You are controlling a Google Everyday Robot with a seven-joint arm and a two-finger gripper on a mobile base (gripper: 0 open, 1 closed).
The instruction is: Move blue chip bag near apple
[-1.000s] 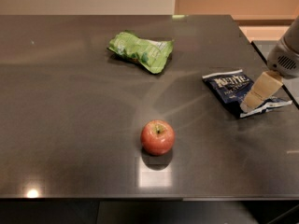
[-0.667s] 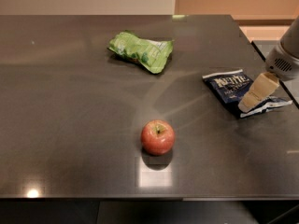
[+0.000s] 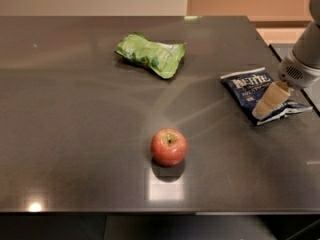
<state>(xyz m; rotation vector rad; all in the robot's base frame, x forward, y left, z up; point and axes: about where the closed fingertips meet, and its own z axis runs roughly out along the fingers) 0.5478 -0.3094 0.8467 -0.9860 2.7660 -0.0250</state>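
The blue chip bag (image 3: 246, 88) lies flat on the dark table (image 3: 75, 134) at the right, with its white lettering facing up. The red apple (image 3: 169, 146) stands upright at the front centre, well to the left of the bag and nearer to me. My gripper (image 3: 263, 108) comes in from the right edge and points down onto the right half of the bag, covering part of it. I cannot tell whether it grips the bag.
A light green snack bag (image 3: 151, 54) lies at the back centre of the table. The table's right edge (image 3: 280, 74) runs close behind the blue bag. A pale wall and a tan panel stand behind the table.
My gripper has shifted slightly to the left over the blue chip bag. The bag has shifted slightly; the apple and the green bag have not moved.
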